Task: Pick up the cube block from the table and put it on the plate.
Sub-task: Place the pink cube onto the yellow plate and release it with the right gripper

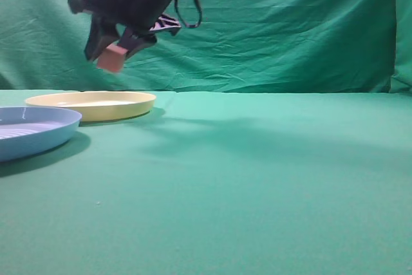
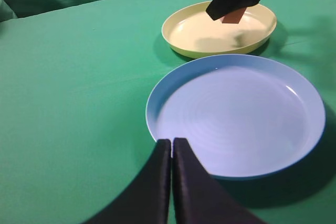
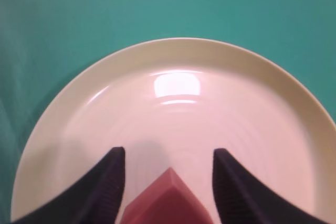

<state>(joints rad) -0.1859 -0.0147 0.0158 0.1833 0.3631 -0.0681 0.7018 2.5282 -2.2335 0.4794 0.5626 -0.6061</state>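
While no writing shows, right end effector (image 1: pixel 114 48) pinches the cube block (image 1: pixel 111 58) above the plate (image 1: pixel 90 105).

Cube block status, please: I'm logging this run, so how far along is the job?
Done: the cube block is off the table, clamped in the right gripper. In hand: the right wrist view shows it held in the air over the yellow plate. Left: lower and release it. The left gripper is shut and empty.

The right end effector (image 1: pixel 116 46) is held raised, clamped on the cube (image 1: pixel 111 59); the left end effector (image 2: pixel 171 148) is closed.
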